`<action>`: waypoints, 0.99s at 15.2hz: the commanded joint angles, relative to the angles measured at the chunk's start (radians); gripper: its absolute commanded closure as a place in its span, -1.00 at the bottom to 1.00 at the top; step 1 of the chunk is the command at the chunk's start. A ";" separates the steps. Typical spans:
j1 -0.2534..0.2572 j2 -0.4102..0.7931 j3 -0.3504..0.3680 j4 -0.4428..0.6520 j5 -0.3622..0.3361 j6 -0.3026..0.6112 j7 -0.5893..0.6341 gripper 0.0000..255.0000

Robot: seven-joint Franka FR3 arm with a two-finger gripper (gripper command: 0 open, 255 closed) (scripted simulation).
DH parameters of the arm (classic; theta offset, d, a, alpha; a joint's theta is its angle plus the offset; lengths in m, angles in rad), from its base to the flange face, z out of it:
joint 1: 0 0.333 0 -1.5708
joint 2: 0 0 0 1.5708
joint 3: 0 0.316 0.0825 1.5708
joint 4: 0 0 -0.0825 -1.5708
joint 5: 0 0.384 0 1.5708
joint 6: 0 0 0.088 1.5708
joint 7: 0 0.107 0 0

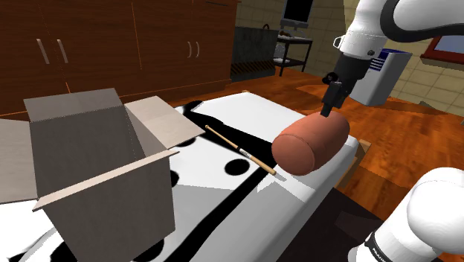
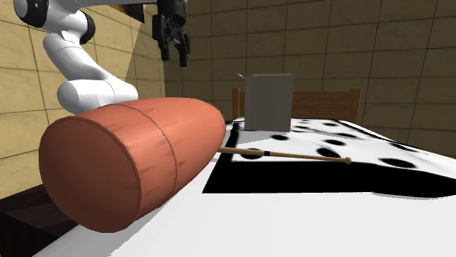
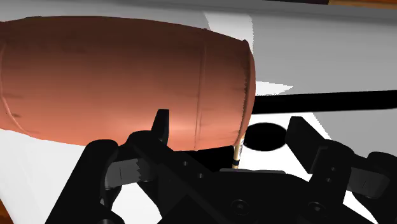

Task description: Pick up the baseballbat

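The baseball bat (image 1: pixel 239 149) is a thin, light wooden stick lying flat on the white bed cover with black spots (image 1: pixel 256 112). It stretches between a cardboard box and a reddish-brown cylindrical bolster (image 1: pixel 311 143). My black gripper (image 1: pixel 329 100) hangs open just above the bolster's far end, apart from the bat. In the second exterior view the bat (image 2: pixel 292 155) lies behind the bolster (image 2: pixel 131 160), with the gripper (image 2: pixel 174 44) high above. In the wrist view the gripper (image 3: pixel 234 133) has its fingers apart over the bolster (image 3: pixel 127 83), and a short end of the bat (image 3: pixel 238 153) peeks from under it.
A large open cardboard box (image 1: pixel 97 171) stands on the bed at the shoulder view's left, seen also as the box (image 2: pixel 269 102) before a wooden headboard (image 2: pixel 329 98). Brown cabinets (image 1: pixel 111 45), a black stand (image 1: pixel 294 52) and a white bin (image 1: pixel 383 74) lie beyond the bed.
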 commanded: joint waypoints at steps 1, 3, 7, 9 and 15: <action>0.000 0.000 0.000 0.000 0.000 0.000 0.000 -1.00; 0.003 0.061 0.009 -0.004 0.009 0.060 0.011 -1.00; 0.009 0.195 0.027 0.003 0.024 0.174 0.032 -1.00; 0.011 0.266 0.036 0.015 0.029 0.227 0.042 -1.00; 0.017 0.491 0.061 0.084 0.038 0.367 0.071 -1.00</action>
